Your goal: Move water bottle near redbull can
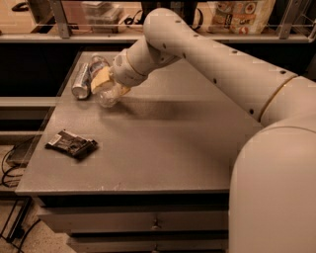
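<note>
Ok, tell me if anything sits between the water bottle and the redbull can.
Nothing visible. The gripper is releasing the clear ribbed plastic bottle beside the slim silver can; the flat dark packet lies well apart.

A grey table (163, 148) filled the room's middle under dim, warm light, with drawers (133, 223) below its near edge. Along the far side ran a pale shelf (74, 37) with metal uprights and a printed bag (244, 15) at the right. Black cables (9, 170) trailed over speckled floor (29, 242) at the near left. The hand (102, 81) was letting go of the water bottle (107, 95) at the table's far left.
</note>
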Available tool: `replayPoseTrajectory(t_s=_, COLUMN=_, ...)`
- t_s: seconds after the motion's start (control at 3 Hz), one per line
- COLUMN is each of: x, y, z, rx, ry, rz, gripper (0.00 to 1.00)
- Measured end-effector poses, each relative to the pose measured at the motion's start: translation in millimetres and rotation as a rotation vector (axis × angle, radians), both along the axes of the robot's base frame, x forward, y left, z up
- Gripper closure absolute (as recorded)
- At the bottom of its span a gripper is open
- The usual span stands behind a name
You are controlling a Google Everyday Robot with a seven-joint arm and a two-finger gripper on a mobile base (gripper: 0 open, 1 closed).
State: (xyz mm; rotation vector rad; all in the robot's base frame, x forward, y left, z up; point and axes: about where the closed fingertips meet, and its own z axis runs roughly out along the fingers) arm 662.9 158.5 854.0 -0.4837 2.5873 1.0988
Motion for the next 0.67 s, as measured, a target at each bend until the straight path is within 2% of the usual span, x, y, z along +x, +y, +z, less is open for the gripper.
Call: replayPoseTrajectory(t_s=0.67, x=5.2, y=11.2, z=-7.7, rx=-0.048, ry=0.005, rz=-0.033, gripper=0.13)
